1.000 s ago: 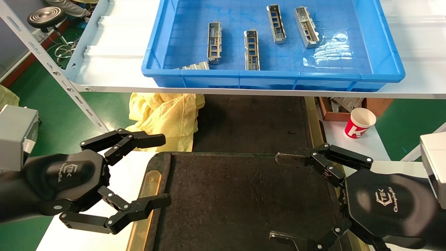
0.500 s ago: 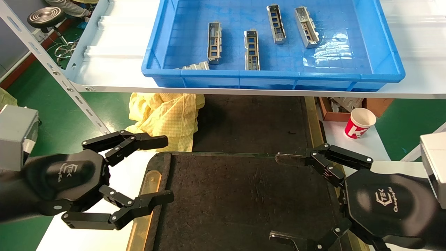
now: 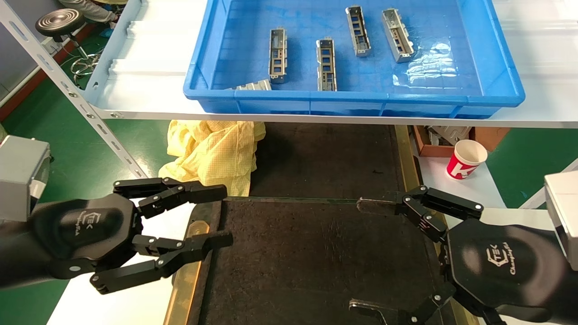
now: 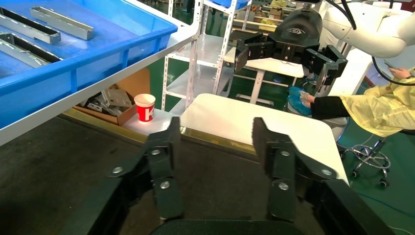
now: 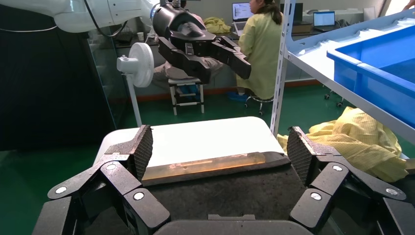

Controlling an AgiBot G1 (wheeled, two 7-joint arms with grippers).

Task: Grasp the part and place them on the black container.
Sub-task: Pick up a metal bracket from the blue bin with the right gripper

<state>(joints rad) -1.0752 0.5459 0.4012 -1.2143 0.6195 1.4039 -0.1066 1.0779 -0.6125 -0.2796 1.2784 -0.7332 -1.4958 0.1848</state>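
Note:
Several silver-grey parts (image 3: 326,64) lie in the blue crate (image 3: 496,58) on the shelf at the far side; one (image 3: 253,85) is half hidden behind the crate's front wall. They also show in the left wrist view (image 4: 61,22). The black container (image 3: 316,262) lies flat below, with a brass strip (image 3: 187,271) along its left side, and nothing lies on it. My left gripper (image 3: 227,215) is open and empty over the container's left edge (image 4: 215,129). My right gripper (image 3: 356,256) is wide open and empty over its right side (image 5: 220,142).
A yellow garment (image 3: 212,153) is heaped behind the container's left corner. A red-and-white paper cup (image 3: 466,159) and a brown box of scrap (image 3: 433,135) stand at the right under the shelf. A slanted shelf post (image 3: 76,99) runs at the left.
My left gripper's fingers have come closer together and its tips have shifted slightly right over the container's edge. The right arm and the parts have not moved.

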